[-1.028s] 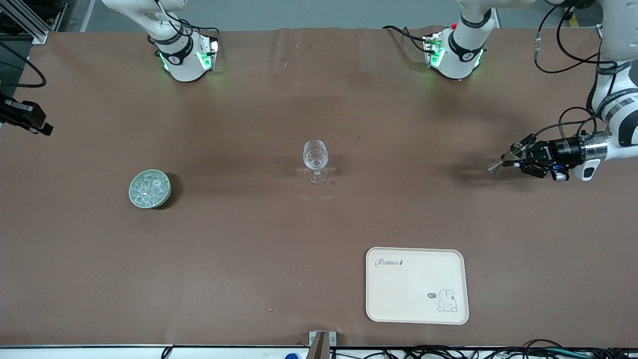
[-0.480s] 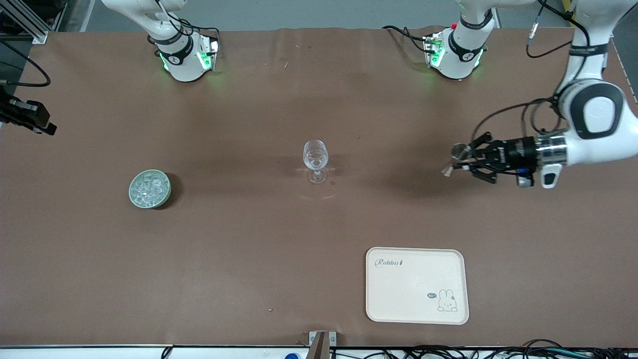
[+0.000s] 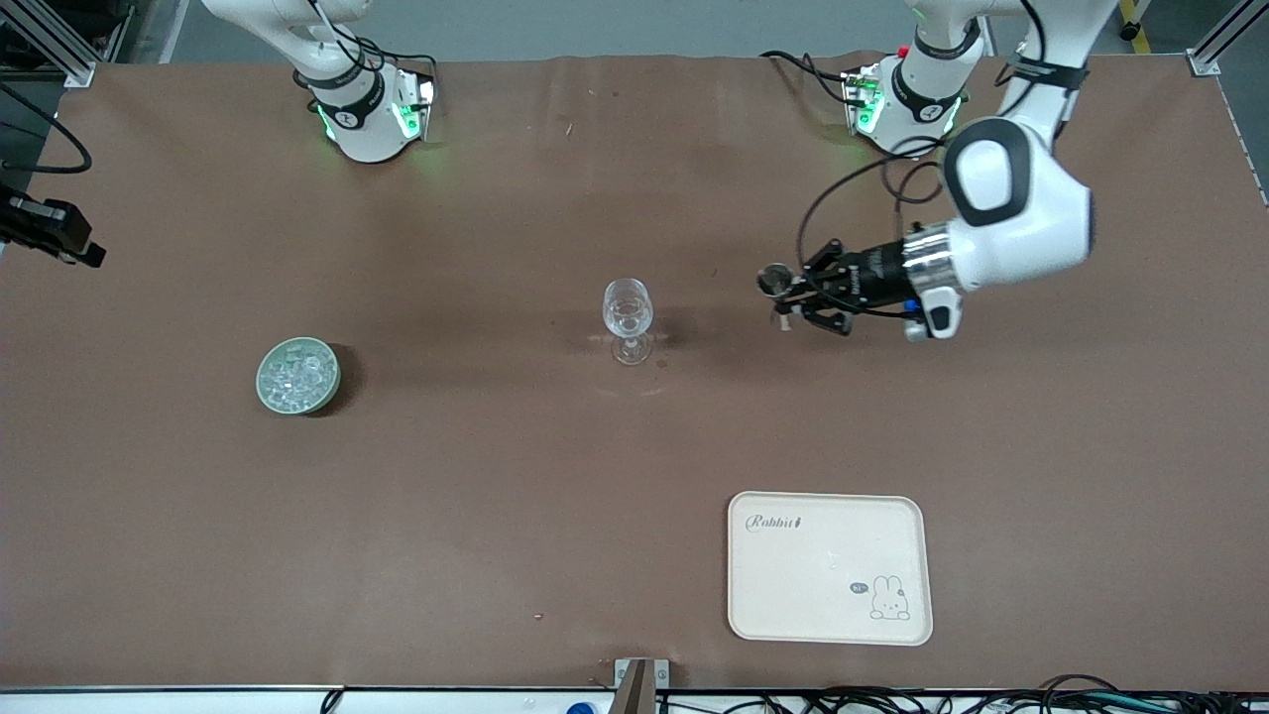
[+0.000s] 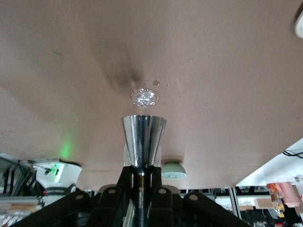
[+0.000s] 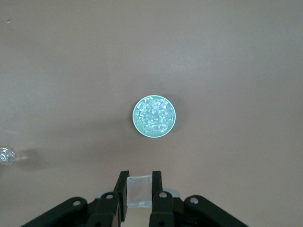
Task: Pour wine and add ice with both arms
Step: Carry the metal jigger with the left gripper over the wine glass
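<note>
A clear stemmed wine glass [image 3: 628, 315] stands mid-table. It also shows in the left wrist view [image 4: 144, 98]. A green bowl [image 3: 297, 375] full of ice [image 5: 154, 115] sits toward the right arm's end. My left gripper [image 3: 793, 297] is shut on a steel cone-shaped jigger [image 4: 143, 139], held level above the table beside the glass, toward the left arm's end. My right gripper [image 5: 139, 189] is shut on one clear ice cube [image 5: 139, 191]. It hangs high, with the bowl in view below it, and shows at the front view's edge [image 3: 59, 238].
A cream tray [image 3: 829, 567] with a rabbit drawing lies near the front camera's edge, toward the left arm's end. A few small drops [image 4: 156, 82] mark the brown table by the glass. The arm bases [image 3: 367, 114] stand along the table's top edge.
My left arm has swung in from its end of the table, carrying the jigger toward the wine glass. The right gripper has barely moved.
</note>
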Available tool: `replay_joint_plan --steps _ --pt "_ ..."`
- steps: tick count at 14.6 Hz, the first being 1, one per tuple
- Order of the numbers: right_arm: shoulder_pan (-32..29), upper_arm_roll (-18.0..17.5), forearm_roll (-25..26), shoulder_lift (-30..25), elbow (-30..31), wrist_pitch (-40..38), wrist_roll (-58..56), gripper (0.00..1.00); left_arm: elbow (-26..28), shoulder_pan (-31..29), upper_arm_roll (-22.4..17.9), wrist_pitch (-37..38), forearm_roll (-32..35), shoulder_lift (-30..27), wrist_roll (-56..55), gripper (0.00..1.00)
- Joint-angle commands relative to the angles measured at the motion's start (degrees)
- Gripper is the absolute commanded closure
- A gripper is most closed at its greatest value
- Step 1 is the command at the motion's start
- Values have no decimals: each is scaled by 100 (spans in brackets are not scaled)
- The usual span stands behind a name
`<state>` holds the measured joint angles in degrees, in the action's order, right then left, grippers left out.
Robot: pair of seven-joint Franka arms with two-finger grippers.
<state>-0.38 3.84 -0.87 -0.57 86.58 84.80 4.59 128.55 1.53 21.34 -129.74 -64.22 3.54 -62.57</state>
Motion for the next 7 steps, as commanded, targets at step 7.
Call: replay_joint_plan --steps 7 --pt "20 -24 -63 -101 25 -16 -29 98 -348 31 1733 -2326 -153 753 -1011 100"
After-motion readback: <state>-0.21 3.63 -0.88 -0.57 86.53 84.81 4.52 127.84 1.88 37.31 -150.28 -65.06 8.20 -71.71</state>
